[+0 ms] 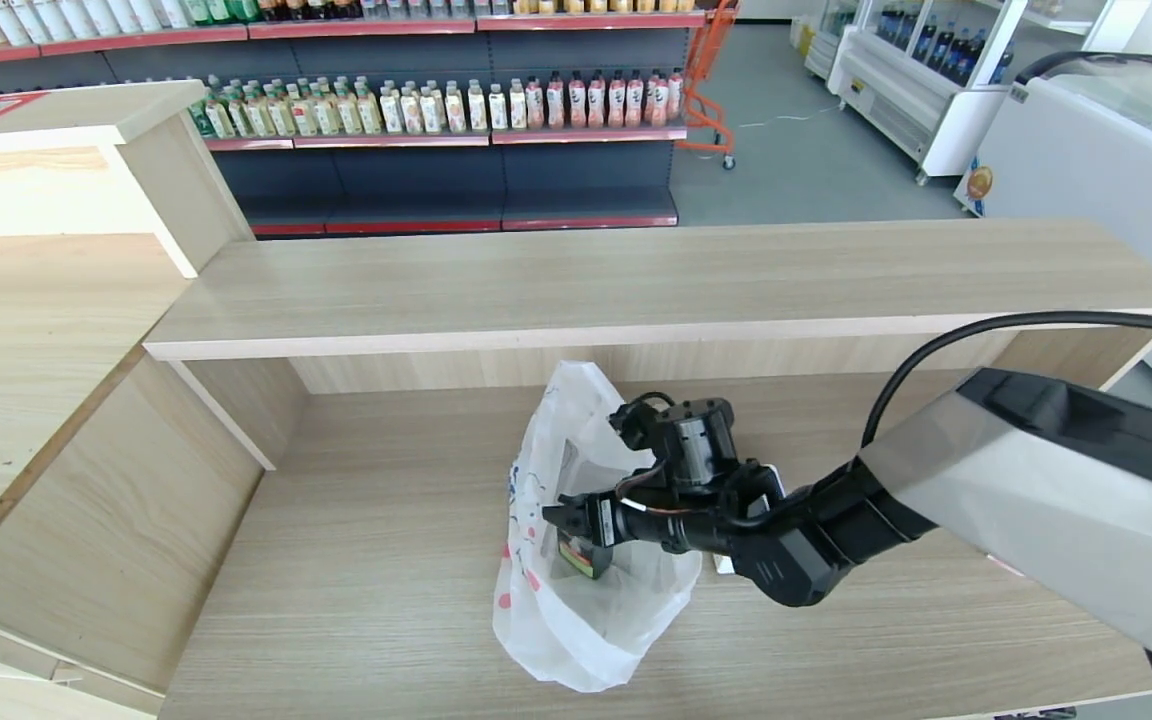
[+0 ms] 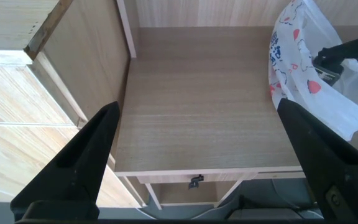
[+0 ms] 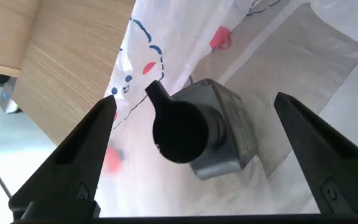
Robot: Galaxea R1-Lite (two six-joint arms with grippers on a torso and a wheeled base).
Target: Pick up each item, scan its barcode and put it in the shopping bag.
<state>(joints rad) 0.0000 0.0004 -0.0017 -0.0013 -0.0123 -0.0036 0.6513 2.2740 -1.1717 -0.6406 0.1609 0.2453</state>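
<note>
Looks late in one item's cycle. Puts the black-capped container (image 3: 219, 134) already inside the white shopping bag (image 1: 576, 630) on the wooden counter (image 1: 356, 560), between the spread, released fingers of the right gripper (image 1: 561, 518), seemingly touched by neither. Finds the left gripper (image 2: 199, 106) splayed wide and holding nothing, above bare counter beside the bag. Judges this item bagged, with only withdrawing the arm left. Cannot tell whether further items await scanning.

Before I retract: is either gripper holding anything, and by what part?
Nothing. The right gripper stands open over the item lying in the shopping bag; the left gripper is open, empty.
</note>
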